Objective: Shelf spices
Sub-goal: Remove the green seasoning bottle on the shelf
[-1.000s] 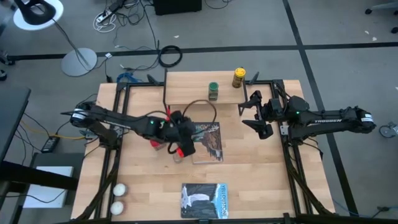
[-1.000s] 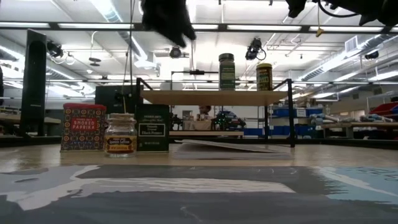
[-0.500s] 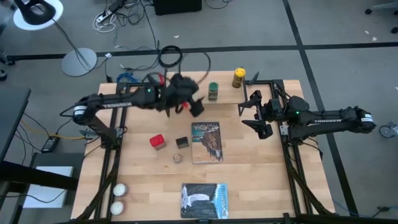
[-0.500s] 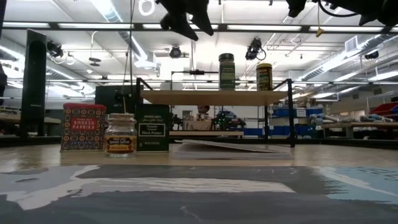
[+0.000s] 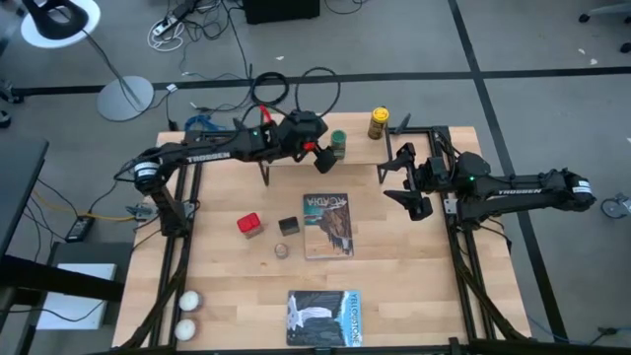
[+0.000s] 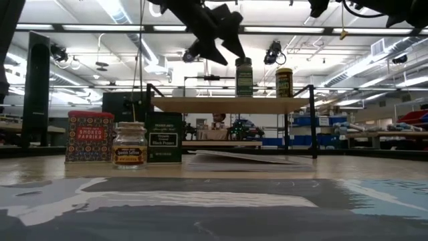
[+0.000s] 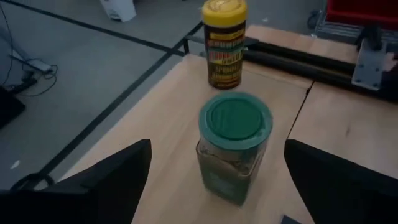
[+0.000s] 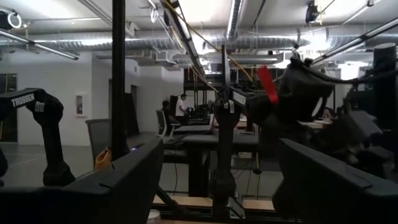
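The green jar (image 5: 338, 144) and the yellow-lidded jar (image 5: 379, 123) stand upright on the shelf (image 5: 296, 128) at the table's far edge. The red tin (image 5: 249, 225), the dark square tin (image 5: 289, 226) and the tiny pale jar (image 5: 282, 250) stand on the tabletop at mid-left. My left gripper (image 5: 317, 150) is open and empty above the shelf, just left of the green jar (image 7: 235, 146), which shows ahead between its spread fingers, untouched. My right gripper (image 5: 392, 179) is open and empty at the table's right side.
One magazine (image 5: 328, 225) lies right of the tins. Another magazine (image 5: 324, 318) lies at the near edge. Two white balls (image 5: 187, 314) sit at the near left corner. The shelf's black legs (image 6: 313, 127) stand on the table.
My left gripper has risen from over the tins at mid-table. It has gone toward the far edge and then right along the shelf, toward the green jar. The three containers on the tabletop have stayed in place.
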Controlling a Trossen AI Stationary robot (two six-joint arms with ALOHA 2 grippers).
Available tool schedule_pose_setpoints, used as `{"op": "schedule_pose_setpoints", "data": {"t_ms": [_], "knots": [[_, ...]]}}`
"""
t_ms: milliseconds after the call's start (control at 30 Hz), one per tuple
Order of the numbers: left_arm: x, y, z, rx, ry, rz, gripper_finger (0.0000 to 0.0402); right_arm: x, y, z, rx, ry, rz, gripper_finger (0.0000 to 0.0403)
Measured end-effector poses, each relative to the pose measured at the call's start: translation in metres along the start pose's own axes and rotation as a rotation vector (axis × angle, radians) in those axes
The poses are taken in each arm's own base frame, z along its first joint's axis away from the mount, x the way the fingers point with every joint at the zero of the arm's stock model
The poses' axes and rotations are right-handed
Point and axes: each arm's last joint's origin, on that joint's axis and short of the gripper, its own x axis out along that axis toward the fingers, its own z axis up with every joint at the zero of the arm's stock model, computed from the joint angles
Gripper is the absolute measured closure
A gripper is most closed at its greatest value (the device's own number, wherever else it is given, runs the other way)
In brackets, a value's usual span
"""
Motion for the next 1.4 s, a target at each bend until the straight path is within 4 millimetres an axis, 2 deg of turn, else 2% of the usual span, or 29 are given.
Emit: {"op": "schedule_pose_setpoints", "data": {"t_ms": [633, 833, 1067, 1267, 1400], "knots": [[0.048, -0.001, -0.013, -0.028, -0.044, -0.045, 0.0039, 0.000, 0.000, 0.000, -0.010, 0.001, 0.001, 0.0087], [0.049, -0.002, -0.007, -0.044, -0.113, -0.051, 0.0090, 0.000, 0.000, 0.000, -0.017, 0.002, 0.002, 0.0087], [0.049, -0.002, -0.004, -0.052, -0.143, -0.053, 0.0212, 0.000, 0.000, 0.000, -0.017, 0.003, 0.001, 0.0087], [0.048, -0.007, -0.004, -0.049, -0.145, -0.069, 0.0209, 0.000, 0.000, 0.000, -0.017, 0.002, 0.001, 0.0087], [0.043, -0.018, -0.002, -0.052, -0.173, -0.109, 0.0209, 0.000, 0.000, 0.000, -0.017, 0.002, 0.001, 0.0087]]}}
